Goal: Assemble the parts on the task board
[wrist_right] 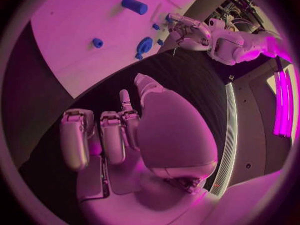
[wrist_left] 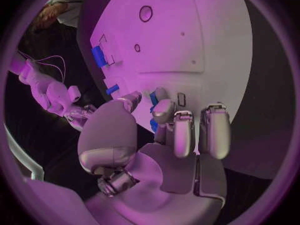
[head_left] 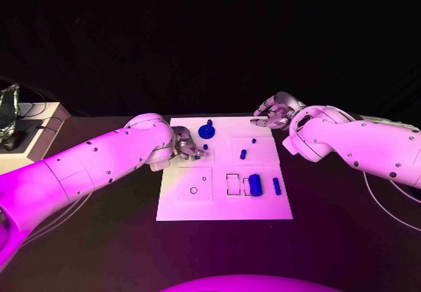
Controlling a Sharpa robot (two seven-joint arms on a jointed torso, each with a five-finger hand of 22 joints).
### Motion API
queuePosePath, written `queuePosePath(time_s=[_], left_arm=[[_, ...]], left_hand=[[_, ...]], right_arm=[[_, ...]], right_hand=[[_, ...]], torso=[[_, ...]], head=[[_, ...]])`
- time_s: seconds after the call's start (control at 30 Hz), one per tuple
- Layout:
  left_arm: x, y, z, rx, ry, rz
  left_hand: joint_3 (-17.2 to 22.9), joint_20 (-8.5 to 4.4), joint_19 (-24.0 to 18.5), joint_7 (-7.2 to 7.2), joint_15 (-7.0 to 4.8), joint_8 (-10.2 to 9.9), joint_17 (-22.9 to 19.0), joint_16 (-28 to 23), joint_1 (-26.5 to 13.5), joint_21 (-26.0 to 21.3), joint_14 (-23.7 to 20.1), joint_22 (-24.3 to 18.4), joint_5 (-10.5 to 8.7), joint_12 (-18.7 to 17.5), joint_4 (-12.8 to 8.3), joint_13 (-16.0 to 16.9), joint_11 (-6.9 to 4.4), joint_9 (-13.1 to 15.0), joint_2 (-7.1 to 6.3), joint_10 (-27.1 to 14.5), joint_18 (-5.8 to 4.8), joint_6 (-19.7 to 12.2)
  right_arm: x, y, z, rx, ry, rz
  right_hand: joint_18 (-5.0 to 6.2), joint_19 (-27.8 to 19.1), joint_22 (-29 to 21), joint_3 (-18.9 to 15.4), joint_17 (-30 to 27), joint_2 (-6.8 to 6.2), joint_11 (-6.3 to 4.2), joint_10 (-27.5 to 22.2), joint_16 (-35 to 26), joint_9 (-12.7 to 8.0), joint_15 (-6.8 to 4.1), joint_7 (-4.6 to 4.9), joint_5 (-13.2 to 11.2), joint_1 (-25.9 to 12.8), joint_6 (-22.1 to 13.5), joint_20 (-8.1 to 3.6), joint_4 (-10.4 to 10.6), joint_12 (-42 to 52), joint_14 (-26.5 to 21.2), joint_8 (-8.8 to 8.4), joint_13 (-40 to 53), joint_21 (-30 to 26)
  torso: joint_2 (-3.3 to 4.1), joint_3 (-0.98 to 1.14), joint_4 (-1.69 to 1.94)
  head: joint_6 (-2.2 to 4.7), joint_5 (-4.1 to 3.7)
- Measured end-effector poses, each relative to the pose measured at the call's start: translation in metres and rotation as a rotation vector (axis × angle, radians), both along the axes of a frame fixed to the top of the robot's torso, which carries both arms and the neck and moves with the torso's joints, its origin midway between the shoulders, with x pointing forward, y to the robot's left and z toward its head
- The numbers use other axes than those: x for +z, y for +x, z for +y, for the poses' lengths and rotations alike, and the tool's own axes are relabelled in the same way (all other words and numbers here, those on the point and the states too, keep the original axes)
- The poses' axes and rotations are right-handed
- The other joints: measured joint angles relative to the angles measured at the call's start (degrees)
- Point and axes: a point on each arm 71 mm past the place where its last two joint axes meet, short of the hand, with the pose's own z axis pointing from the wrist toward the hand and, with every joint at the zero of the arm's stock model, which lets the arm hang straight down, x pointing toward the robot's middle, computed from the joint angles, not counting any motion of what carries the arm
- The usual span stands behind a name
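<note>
The white task board [head_left: 219, 204] lies in the middle of the black table. My left hand [head_left: 186, 146] rests over its far left part, and thumb and fingers pinch a small blue part [wrist_left: 154, 99] just above the plate. A blue gear-like part [head_left: 207, 130] stands just beyond that hand. A small blue peg [head_left: 254, 140], a short blue piece [head_left: 243, 154], a blue cylinder [head_left: 255, 184] and a thin blue bar [head_left: 277, 186] sit on the right half. My right hand [head_left: 274, 112] hovers off the board's far right corner, loosely spread and holding nothing [wrist_right: 119, 135].
A white box [head_left: 39, 131] with cables and a dark object stands at the table's far left. Bare black table [head_left: 351, 231] surrounds the board. Outlined recesses [head_left: 233, 184] and a round hole [head_left: 193, 190] mark the board's near half.
</note>
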Motion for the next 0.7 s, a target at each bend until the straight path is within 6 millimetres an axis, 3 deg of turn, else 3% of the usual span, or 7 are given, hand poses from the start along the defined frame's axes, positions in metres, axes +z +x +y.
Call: queuePosePath(time_s=[0.07, 0.43, 0.7], left_arm=[[0.000, -0.001, 0.000, 0.000, -0.002, -0.001], [0.006, -0.002, 0.006, 0.006, -0.018, -0.013], [0.027, -0.001, 0.010, 0.019, -0.080, -0.042]], left_hand=[[-0.50, 0.00, 0.00, 0.00, 0.00, -0.01, 0.00, 0.00, 0.07, -0.20, 0.00, 0.00, -0.83, 0.00, 0.09, -0.06, 0.00, 0.00, 0.07, 0.00, 0.00, 0.00], [-1.08, 0.00, 0.00, 0.00, 0.00, -0.01, 0.00, 0.00, 0.07, -0.20, 0.00, 0.00, -1.43, 0.00, 0.01, -0.23, 0.00, 0.10, 0.07, 0.00, 0.00, 0.00], [-1.76, -0.32, -0.32, 0.00, 0.00, -0.23, 0.00, -0.25, 0.46, -0.53, 0.00, 0.00, -1.76, -0.66, -0.06, -1.11, 0.22, 0.24, 0.44, -0.64, 0.01, 0.00]], right_arm=[[0.000, 0.000, 0.000, 0.000, 0.000, 0.000], [-0.002, -0.001, -0.002, -0.003, -0.001, 0.003], [-0.003, -0.001, -0.004, -0.007, -0.001, 0.004]], right_hand=[[0.00, 0.00, 0.00, 0.00, 0.00, 0.00, 0.00, 0.00, 0.00, 0.00, 0.00, 0.00, 0.00, 0.00, 0.00, 0.00, 0.00, 0.00, 0.00, 0.00, 0.00, 0.00], [0.00, 0.00, 0.00, 0.00, 0.00, 0.00, 0.00, 0.00, 0.00, -0.01, 0.00, 0.00, 0.00, 0.00, 0.00, 0.00, 0.00, 0.00, 0.00, 0.00, -0.01, 0.00], [0.00, 0.00, -0.01, 0.00, 0.05, 0.00, 0.00, 0.00, 0.00, -0.01, 0.00, 0.00, 0.00, 0.00, 0.00, 0.00, 0.00, 0.00, 0.00, 0.00, -0.01, 0.00]], torso=[[-0.01, -0.01, 0.01], [-0.05, -0.01, 0.02], [-0.05, 0.01, 0.02]], head=[[-0.01, -0.01], [0.09, 0.01], [0.47, 0.05]])
